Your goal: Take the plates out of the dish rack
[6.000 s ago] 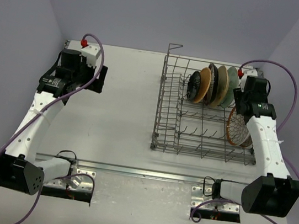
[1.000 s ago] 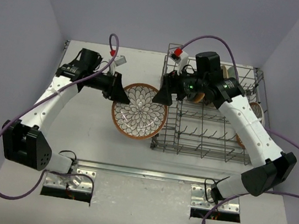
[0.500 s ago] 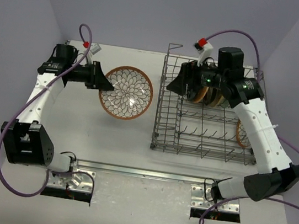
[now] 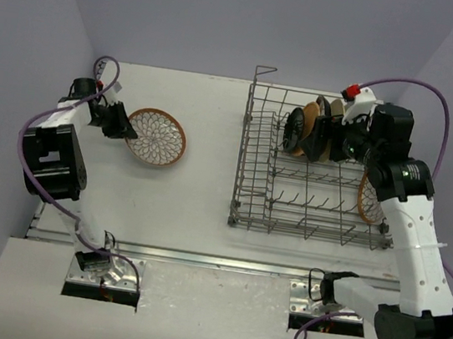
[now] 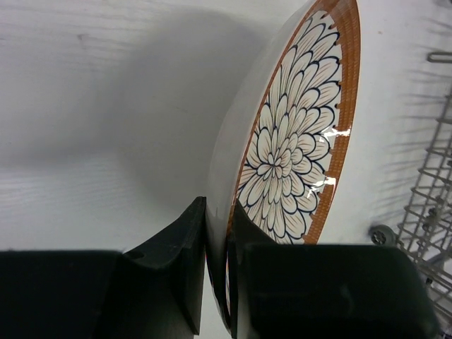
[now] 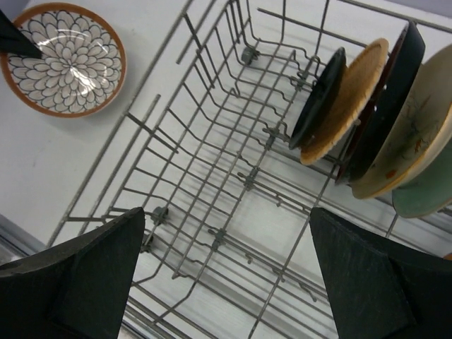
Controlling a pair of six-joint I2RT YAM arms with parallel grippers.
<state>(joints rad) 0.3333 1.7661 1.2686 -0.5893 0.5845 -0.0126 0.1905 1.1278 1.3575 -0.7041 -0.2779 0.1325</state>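
From above, the left gripper [image 4: 121,127] holds the petal plate [image 4: 157,138] near the table's far-left corner; the dish rack [image 4: 255,161] sits at the right. Left wrist: fingers [image 5: 185,247] pinch its rim. Right wrist: the right gripper [image 6: 224,233] is spread wide over the upright plates [image 6: 353,106].

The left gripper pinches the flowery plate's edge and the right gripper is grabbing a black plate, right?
No. The right gripper is open and holds nothing; the right wrist view shows it spread wide above the dish rack. The left gripper does pinch the flowery plate's edge.
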